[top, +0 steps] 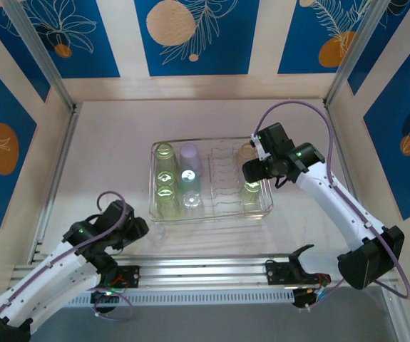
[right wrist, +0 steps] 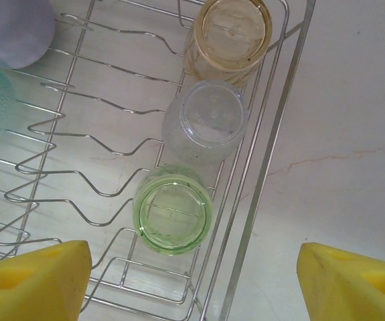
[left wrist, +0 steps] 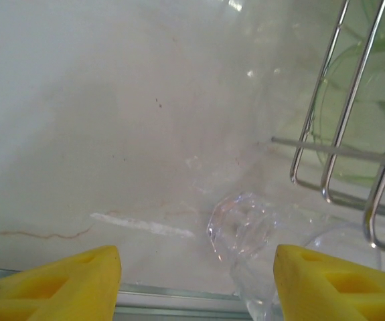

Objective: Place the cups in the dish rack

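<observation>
Tumbler [left wrist: 242, 231] of clear plastic lies between spread left fingers [left wrist: 65, 284], green cup [right wrist: 172, 210] beyond parted right fingers [right wrist: 35, 284].

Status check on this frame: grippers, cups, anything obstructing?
Left gripper jaws open, facing clear cup on table beside dish rack. Right gripper jaws open, empty, over racked green cup. Nothing blocking.

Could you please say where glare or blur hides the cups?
Top external: glare spots on the teal cup and a green cup. Left wrist: hazy, the clear cup nearly lost against the table. Right wrist: dish rack wires crisp.
</observation>
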Robot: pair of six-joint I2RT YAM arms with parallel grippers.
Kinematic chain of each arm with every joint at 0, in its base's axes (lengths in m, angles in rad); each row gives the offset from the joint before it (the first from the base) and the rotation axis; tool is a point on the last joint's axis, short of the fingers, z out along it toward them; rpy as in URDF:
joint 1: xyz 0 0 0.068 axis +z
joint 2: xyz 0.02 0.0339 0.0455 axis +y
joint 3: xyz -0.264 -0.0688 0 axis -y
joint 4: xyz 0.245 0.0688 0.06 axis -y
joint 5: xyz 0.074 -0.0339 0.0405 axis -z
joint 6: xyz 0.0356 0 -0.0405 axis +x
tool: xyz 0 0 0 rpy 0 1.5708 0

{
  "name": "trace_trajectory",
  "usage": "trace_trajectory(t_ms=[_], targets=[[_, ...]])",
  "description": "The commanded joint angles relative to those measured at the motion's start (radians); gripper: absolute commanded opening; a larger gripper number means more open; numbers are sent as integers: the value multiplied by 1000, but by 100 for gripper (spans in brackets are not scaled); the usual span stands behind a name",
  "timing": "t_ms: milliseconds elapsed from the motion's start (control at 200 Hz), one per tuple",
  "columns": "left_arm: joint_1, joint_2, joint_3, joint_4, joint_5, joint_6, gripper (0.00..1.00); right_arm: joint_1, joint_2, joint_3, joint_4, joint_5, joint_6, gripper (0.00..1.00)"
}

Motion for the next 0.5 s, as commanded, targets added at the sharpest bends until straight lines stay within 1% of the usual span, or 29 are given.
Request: trace_trajectory(t_ms=[0,45,155,270,400,495], targets=[[-12,-30,-26,10,77,-5,64,-4,-17,1,3,-57,30,80],[-12,-30,-46,55,109,-1,66,-4,-16,-1,2,-66,33,80],[-16,-3,-71,107,152,-3,67,-4,-17,-4,-1,-73,38,80],[-19,-4,-45,52,108,10,67,-4,-19,-2,-6,-75,38,80],[-19,-68,-10,-24,38,12,67,-5,-19,-2,-10,-73,38,80],[-19,-128,-12,-13,40,19,67,-5,-16,-2,-11,-79,41,80]])
